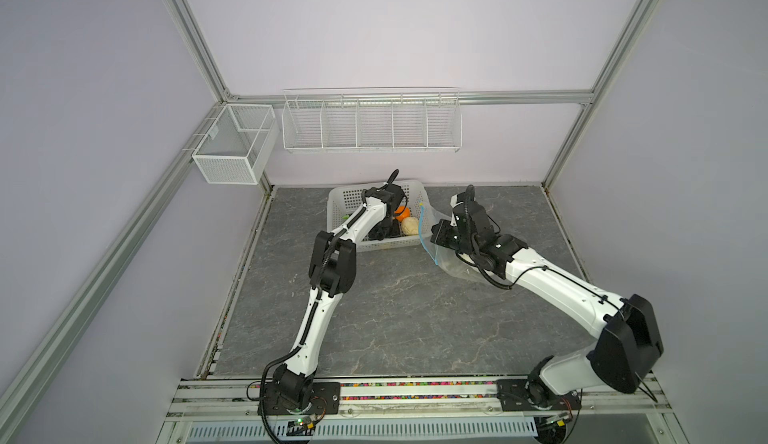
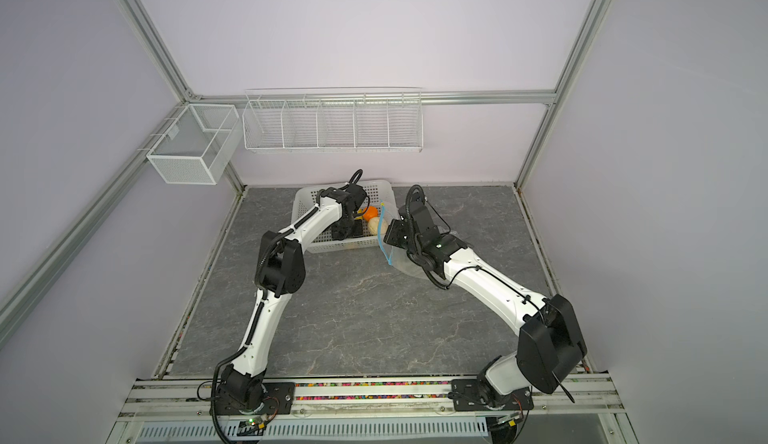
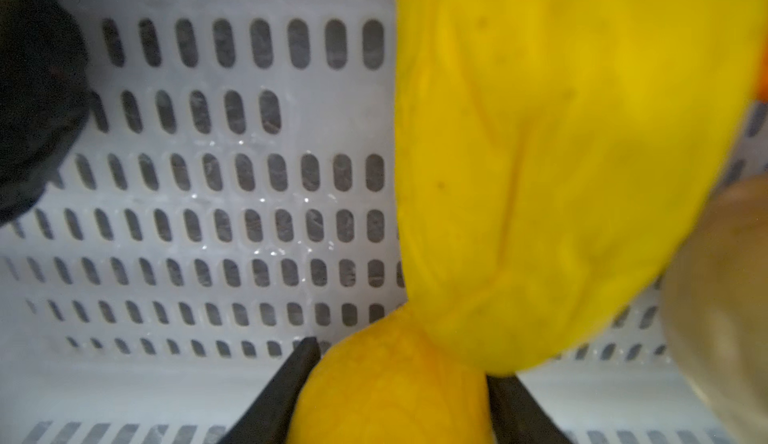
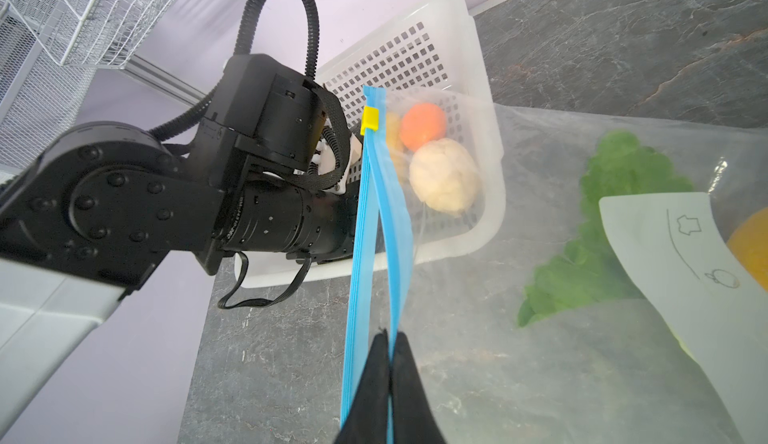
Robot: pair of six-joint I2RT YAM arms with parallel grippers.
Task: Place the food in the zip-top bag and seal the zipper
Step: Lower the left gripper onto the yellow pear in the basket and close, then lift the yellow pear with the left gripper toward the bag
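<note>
Grey marbled bench (image 1: 395, 317) carrying white perforated basket (image 1: 340, 202) near far edge, left of middle; clear zip-top bag (image 1: 451, 265) resting just beside basket's right side.

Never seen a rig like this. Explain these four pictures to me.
Two white-and-black robot arms, each ending in a two-finger gripper, work over a grey marbled table. Two pictures look down from overhead; the other two come from cameras on the wrists. The left gripper reaches into a white perforated plastic basket, its jaws against both sides of a yellow toy piece. The right gripper pinches the blue zipper strip of a clear plastic bag, which holds a green leafy toy.
</note>
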